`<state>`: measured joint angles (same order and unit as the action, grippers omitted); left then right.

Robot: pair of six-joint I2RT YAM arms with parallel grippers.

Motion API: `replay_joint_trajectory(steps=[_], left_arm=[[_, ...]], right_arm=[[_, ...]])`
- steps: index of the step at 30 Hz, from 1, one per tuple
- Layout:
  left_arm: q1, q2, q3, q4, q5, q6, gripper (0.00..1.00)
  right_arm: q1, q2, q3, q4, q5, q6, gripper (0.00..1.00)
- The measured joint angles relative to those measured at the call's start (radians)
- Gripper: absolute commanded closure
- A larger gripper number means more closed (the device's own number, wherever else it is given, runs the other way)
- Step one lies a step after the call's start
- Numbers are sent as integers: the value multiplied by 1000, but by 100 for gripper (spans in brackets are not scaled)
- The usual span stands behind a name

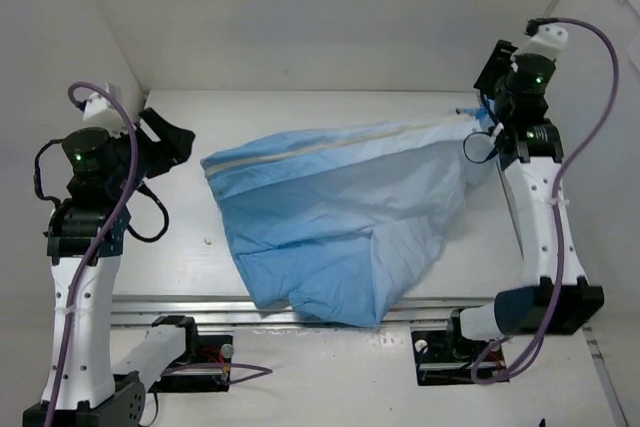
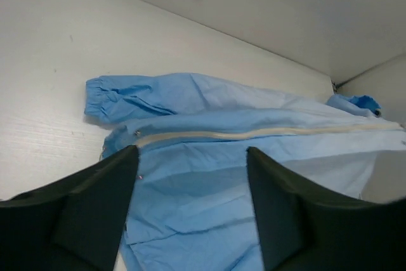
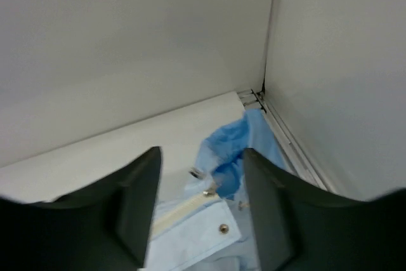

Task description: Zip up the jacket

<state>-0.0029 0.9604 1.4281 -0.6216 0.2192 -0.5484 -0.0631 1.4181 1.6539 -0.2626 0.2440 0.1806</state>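
The light-blue jacket (image 1: 330, 212) lies crumpled in the middle of the white table. Its white zipper strip (image 1: 340, 142) runs from the left hem end to the collar at the right. My left gripper (image 1: 168, 142) is open and empty, just left of the hem end. In the left wrist view the left gripper (image 2: 190, 153) frames the jacket (image 2: 203, 188), with the zipper strip (image 2: 254, 132) beyond its tips. My right gripper (image 1: 492, 82) is open above the collar end. In the right wrist view the right gripper (image 3: 202, 153) frames the zipper slider (image 3: 209, 191) and a snap (image 3: 223, 228).
White enclosure walls stand close on the left, back and right; the back right corner (image 3: 263, 93) is just past the collar. A sleeve cuff (image 2: 101, 96) lies behind the zipper strip. A metal rail (image 1: 180, 307) runs along the near table edge.
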Motion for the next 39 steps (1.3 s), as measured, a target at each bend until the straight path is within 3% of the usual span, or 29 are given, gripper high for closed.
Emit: replay_joint_trajectory(steps=[2, 3, 8, 14, 20, 26, 39], left_arm=[[-50, -34, -23, -2, 0, 18, 15], [-72, -57, -46, -6, -3, 27, 2], [-122, -260, -235, -58, -120, 65, 0], [-124, -445, -329, -103, -409, 93, 0], [-162, -584, -540, -101, -599, 93, 0], [-187, -684, -666, -102, -678, 104, 0], [-196, -737, -696, -50, -745, 129, 0]], right_arm=[[-8, -104, -59, -5, -5, -13, 26], [-7, -163, -97, -9, -11, -17, 23], [-2, -470, -296, -21, -27, -25, 3], [9, -646, -492, -29, -27, 27, 2], [71, -794, -752, -154, -78, 79, 2], [150, -948, -821, -237, -11, 98, 2], [155, -928, -820, -245, 51, 130, 2]])
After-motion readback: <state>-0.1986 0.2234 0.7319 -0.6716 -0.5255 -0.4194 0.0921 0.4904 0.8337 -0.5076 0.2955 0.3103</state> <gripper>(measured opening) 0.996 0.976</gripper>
